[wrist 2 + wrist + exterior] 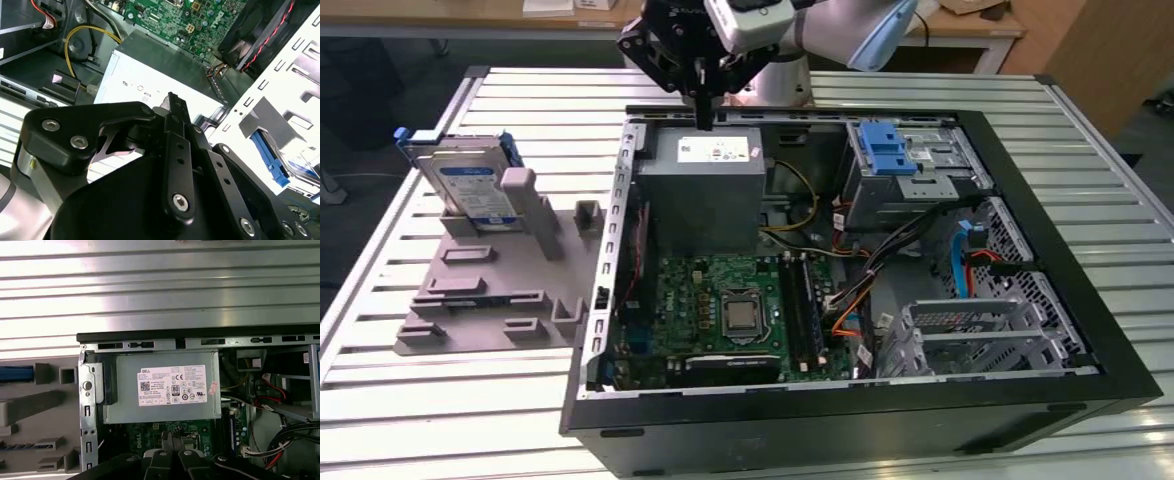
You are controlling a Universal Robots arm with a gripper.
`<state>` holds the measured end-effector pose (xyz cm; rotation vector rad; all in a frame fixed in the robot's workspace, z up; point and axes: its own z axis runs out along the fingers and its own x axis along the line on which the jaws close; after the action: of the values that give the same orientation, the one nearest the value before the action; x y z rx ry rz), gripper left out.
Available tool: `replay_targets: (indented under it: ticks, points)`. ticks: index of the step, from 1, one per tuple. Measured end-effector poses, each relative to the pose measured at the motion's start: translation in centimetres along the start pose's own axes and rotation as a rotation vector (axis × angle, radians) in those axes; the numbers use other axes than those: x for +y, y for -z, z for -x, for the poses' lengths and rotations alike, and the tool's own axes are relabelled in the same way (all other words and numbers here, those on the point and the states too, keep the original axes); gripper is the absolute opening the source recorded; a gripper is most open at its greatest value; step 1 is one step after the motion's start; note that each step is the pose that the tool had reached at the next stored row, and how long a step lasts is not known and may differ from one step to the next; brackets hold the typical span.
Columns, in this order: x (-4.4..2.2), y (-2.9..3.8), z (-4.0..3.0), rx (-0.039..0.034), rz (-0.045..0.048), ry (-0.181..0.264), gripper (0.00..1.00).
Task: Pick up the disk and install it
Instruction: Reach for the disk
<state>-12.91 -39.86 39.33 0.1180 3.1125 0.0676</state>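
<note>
Silver metal in a blue frame, the disk (pixel 468 185) stands on edge in the grey holder (pixel 494 300) at the exterior view's left, well apart from our gripper (pixel 704 122), closed and empty above the power supply (pixel 707 195). We judge it stiff, weighty, shock-sensitive, best pinched across its flat faces.

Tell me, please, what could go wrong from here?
The black gripper hangs over the grey power-supply box; a low sideways move could clip the case's metal side wall. The silver disk with blue frame stands upright in a grey plastic holder, so an off-centre grasp might tip it.
</note>
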Motion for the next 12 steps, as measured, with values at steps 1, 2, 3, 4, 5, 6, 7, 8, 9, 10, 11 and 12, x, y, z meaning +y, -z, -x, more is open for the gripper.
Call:
replay_targets:
  ticks: [1,2,3,4,5,6,7,8,9,10,11,12]
  points:
    - [0.04,0.0,-0.09,0.0,0.0,0.0,0.11]
    - [0.12,0.0,-0.15,0.0,0.0,0.0,0.11]
    - [0.21,-0.01,-0.21,0.0,0.0,0.0,0.11]
    - [0.29,-0.01,-0.29,-0.0001,0.0,0.0,0.11]
    - [0.34,0.0,-0.39,0.0,0.0,0.0,0.11]
    - [0.37,0.0,-0.49,-0.0001,0.0001,0.0,0.11]
    - [0.36,0.0,-0.63,-0.0001,0.0001,0.0,0.11]
    - [0.36,0.0,-0.78,0.0,0.0001,0.0,0.11]
    - [0.35,0.01,-0.92,-0.0001,0.0001,0.0,0.11]
    - [0.35,0.01,-1.07,-0.0001,0.0001,0.0,0.11]
    - [0.34,0.01,-1.21,-0.0001,0.0001,0.0,0.11]
    - [0.34,0.01,-1.3,-0.0001,0.0,0.0,0.11]
